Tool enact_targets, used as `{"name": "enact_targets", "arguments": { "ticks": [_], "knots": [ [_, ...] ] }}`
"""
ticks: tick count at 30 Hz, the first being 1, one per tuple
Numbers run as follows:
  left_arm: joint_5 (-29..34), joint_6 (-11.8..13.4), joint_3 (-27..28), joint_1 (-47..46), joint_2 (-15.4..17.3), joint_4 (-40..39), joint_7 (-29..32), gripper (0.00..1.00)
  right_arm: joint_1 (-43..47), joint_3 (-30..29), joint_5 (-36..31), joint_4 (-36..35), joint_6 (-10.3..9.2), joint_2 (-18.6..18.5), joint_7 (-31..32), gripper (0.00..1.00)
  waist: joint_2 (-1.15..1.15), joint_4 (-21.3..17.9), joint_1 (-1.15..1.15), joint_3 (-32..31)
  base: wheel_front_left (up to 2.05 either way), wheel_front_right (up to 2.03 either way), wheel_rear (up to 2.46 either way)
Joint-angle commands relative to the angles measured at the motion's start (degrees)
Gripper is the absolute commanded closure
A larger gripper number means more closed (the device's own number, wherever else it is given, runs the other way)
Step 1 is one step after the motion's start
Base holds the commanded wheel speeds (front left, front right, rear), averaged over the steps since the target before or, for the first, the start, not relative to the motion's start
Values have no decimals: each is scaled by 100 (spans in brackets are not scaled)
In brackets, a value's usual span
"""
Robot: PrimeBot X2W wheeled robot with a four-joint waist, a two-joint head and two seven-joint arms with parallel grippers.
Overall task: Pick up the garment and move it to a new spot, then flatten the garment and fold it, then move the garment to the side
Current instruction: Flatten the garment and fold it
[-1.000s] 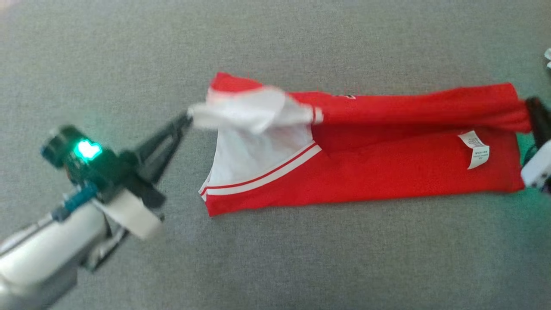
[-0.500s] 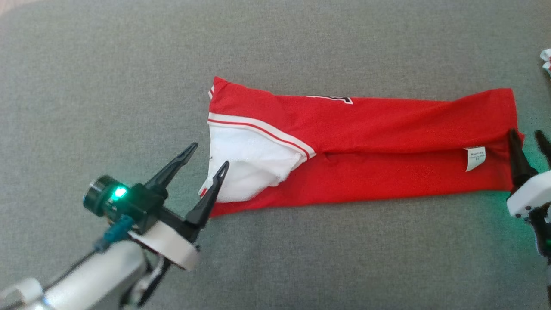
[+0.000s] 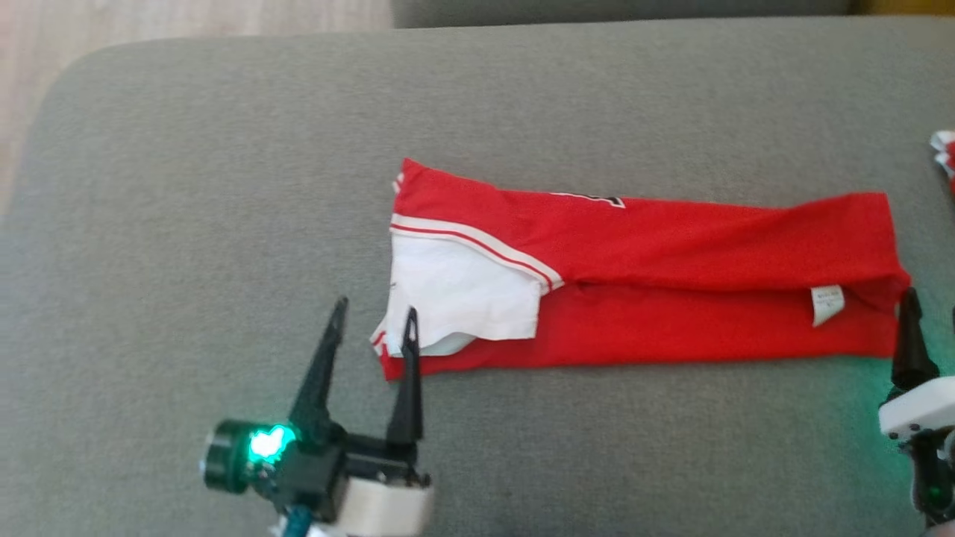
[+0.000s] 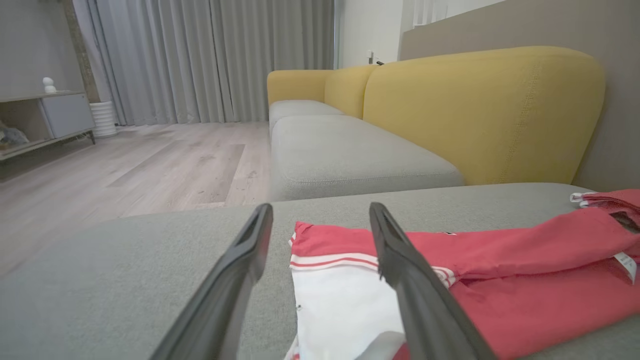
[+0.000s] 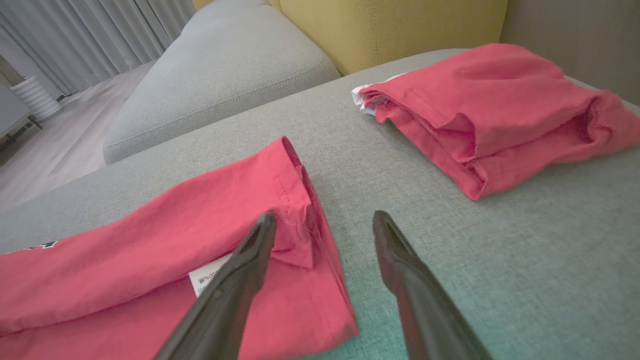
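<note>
The garment [image 3: 671, 298], a red jersey with a white sleeve and white-red trim, lies folded lengthwise into a long band on the grey cushion [image 3: 224, 186]. A white label shows near its right end. My left gripper [image 3: 375, 307] stands open at the garment's lower left corner, its right finger over the white sleeve edge and nothing between the fingers. In the left wrist view the left gripper [image 4: 320, 207] is spread before the garment [image 4: 500, 260]. My right gripper [image 3: 931, 302] is open at the garment's right end. The right wrist view has the right gripper [image 5: 325, 216] empty beside the hem [image 5: 200, 230].
A second folded red garment [image 5: 490, 120] lies further right on the cushion, its edge also at the head view's border [image 3: 944, 149]. A yellow sofa back [image 4: 480, 110] rises behind. The cushion's rounded corner and wooden floor [image 3: 45, 74] are at the far left.
Both grippers let go of the garment and opened; its lifted upper half dropped flat onto the lower half. Both arms drew back towards me. The camera view also shifted.
</note>
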Motion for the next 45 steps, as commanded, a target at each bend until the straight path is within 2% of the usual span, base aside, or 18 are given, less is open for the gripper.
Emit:
{"name": "enact_targets", "arguments": {
  "ticks": [1,8,13,17,24,32,33,34,35,36,41,45],
  "knots": [
    [147,-57,297,-55,-71,-192,-29,0,-38,33,-64,-121,39,-55,-50,0,0,140,1,-77,0,0,0],
    [713,-554,754,358,-584,-140,-29,0,-157,-372,-213,27,39,13,25,0,0,532,1,-111,0,0,0],
    [954,-877,1031,422,-796,-99,-29,0,-460,-749,-358,304,39,16,377,0,0,685,1,-4,0,0,0],
    [1162,-1198,1128,372,-999,13,-29,0,-842,-1158,-743,615,39,48,649,0,0,723,1,126,0,0,0],
    [1349,-1476,1213,324,-1193,100,-29,0,-1040,-1570,-1442,858,39,226,1218,0,0,723,1,212,0,0,0],
    [1425,-1623,1359,370,-1285,160,-29,0,-819,-1465,-1364,471,39,440,1597,0,0,669,1,162,0,0,0],
    [1429,-1637,1380,377,-1295,165,-29,0,-787,-1445,-1330,421,39,456,1649,10,0,656,1,147,0,0,0],
    [1432,-1659,1391,380,-1306,170,-29,0,-758,-1436,-1310,376,39,465,1693,32,0,649,1,135,0,0,0],
    [1437,-1681,1400,380,-1315,173,-29,0,-733,-1434,-1301,341,39,470,1737,78,0,644,1,124,0,0,0],
    [1443,-1698,1410,379,-1323,178,-29,0,-720,-1433,-1288,311,39,474,1779,100,0,638,1,112,0,0,0],
    [1475,-1740,1506,414,-1350,183,-29,0,-738,-1373,-1214,114,39,378,1827,100,0,562,1,55,0,0,0],
    [1499,-1785,1567,451,-1362,165,-29,0,-818,-1345,-1155,-83,39,94,1947,100,0,453,1,16,0,0,0]
  ]
}}
